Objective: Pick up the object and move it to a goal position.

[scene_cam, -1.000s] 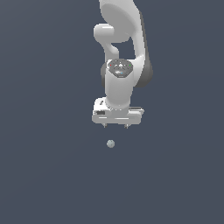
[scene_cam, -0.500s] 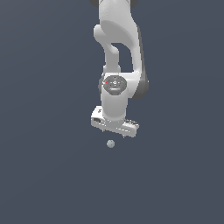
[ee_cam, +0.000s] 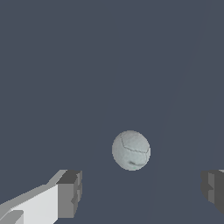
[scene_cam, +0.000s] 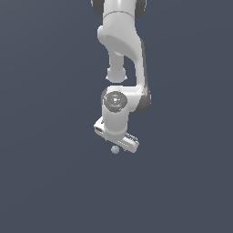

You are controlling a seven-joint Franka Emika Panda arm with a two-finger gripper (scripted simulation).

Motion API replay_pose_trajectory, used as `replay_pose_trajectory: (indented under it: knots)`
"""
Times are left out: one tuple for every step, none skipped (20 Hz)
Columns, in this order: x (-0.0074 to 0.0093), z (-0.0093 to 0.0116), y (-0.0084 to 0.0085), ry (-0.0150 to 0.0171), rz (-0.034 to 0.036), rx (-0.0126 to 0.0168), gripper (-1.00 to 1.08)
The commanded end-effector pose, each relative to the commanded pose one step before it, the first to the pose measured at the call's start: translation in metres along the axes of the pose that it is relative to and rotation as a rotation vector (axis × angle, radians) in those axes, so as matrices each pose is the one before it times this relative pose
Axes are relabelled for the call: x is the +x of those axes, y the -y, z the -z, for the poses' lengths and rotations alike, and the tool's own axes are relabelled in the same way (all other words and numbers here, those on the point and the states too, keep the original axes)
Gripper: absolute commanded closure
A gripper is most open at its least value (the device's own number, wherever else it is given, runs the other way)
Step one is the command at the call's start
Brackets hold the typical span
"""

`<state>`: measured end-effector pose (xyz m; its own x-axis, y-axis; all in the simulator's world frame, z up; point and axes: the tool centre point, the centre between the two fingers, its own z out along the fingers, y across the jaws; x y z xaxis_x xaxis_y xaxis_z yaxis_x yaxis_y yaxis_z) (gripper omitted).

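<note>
The object is a tiny pale grey-blue sphere (scene_cam: 115,149) on the dark flat floor, right under the white hand of the arm in the exterior view. In the wrist view the sphere (ee_cam: 131,150) lies between and a little beyond the two dark fingertips (ee_cam: 72,192), touching neither. My gripper (ee_cam: 142,190) is open and empty, its jaws spread wide on either side of the sphere. In the exterior view the gripper (scene_cam: 116,144) is low and tilted, its fingers mostly hidden by the hand.
The white arm (scene_cam: 120,54) rises above the hand to the frame's top. Plain dark grey-blue ground (scene_cam: 45,182) surrounds the sphere on all sides.
The hand has come down toward the sphere and rotated, so its body is now tilted. The gap between hand and sphere has closed. The sphere has not moved.
</note>
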<state>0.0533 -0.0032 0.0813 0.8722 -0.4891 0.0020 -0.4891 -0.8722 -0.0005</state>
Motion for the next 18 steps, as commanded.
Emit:
replay_pose_trajectory:
  knots:
    - [0.00217, -0.00525, -0.00052, 0.0008, -0.0333, -0.00004, -0.92]
    - [0.00054, -0.00152, -0.00018, 0.00037, -0.00889, -0.00015, -0.92]
    - [0.00043, -0.00125, -0.00013, 0.00029, -0.00724, -0.00013, -0.92]
    - [0.00034, -0.00097, -0.00011, 0.00023, -0.00565, -0.0001, -0.92]
    - [0.00026, -0.0007, -0.0001, 0.00016, -0.00408, -0.00008, -0.92]
    - [0.00013, -0.00042, -0.00003, 0.00009, -0.00239, -0.00005, -0.92]
    - [0.00001, -0.00014, 0.00005, 0.00003, -0.00069, -0.00001, -0.92]
    - [-0.00038, 0.00048, -0.00018, 0.00035, 0.00491, -0.00034, -0.92]
    - [-0.00002, -0.00037, 0.00002, 0.0, 0.0, 0.0, -0.92]
    - [-0.00005, -0.00111, 0.00006, 0.0, 0.0, 0.0, -0.92]
    - [-0.00009, -0.00185, 0.00009, 0.0, 0.0, 0.0, -0.92]
    - [0.00012, -0.00255, -0.00027, -0.00004, -0.00069, 0.00005, -0.92]
    - [-0.00017, -0.00331, 0.00015, 0.0, 0.0, 0.0, -0.92]
    - [0.00002, -0.004, -0.00022, -0.00004, -0.00069, 0.00005, -0.92]
    - [-0.0001, -0.00472, -0.00008, -0.00003, -0.00049, 0.00003, -0.92]
    - [-0.00009, -0.00539, -0.00017, -0.00004, -0.00069, 0.00005, -0.92]
    - [-0.00014, -0.00596, -0.00016, -0.00004, -0.00069, 0.00004, -0.92]
    - [-0.00017, -0.00546, -0.00006, -0.00003, -0.00049, 0.00003, -0.92]
